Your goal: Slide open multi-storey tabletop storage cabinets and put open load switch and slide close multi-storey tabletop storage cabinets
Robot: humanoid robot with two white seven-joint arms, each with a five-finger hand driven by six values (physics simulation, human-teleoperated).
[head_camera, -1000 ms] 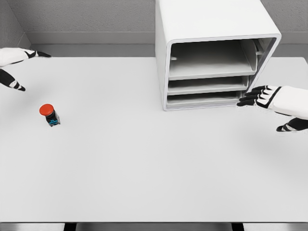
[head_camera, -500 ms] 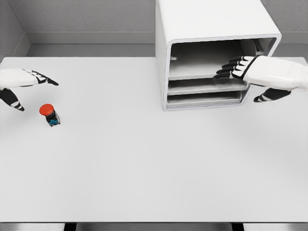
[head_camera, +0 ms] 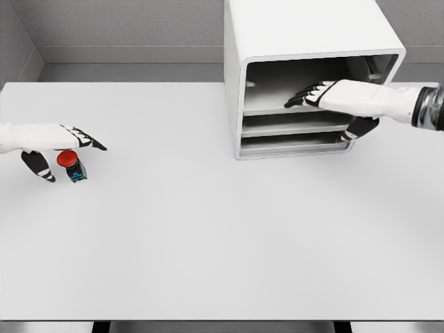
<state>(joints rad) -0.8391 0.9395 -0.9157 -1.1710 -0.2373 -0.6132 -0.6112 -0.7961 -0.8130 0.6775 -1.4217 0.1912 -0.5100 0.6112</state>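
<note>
The load switch (head_camera: 71,165), with a red round cap and a dark body showing blue, stands on the white table (head_camera: 208,229) at the left. My left hand (head_camera: 59,149) hovers over it, fingers spread, thumb beside the red cap, not closed on it. The white three-tier storage cabinet (head_camera: 305,41) stands at the back right. My right hand (head_camera: 312,94) reaches into its top level, fingers lying flat on the top tray (head_camera: 277,94), thumb hanging below in front of the middle tray (head_camera: 298,123).
A grey wall runs behind the table. The bottom tray (head_camera: 291,142) sits just above the tabletop. Wide bare table lies between the switch and the cabinet, and toward the front edge.
My left hand has moved right and down from the far left edge to just over the switch. My right hand rose from beside the cabinet's lower right and reached leftward into the top level.
</note>
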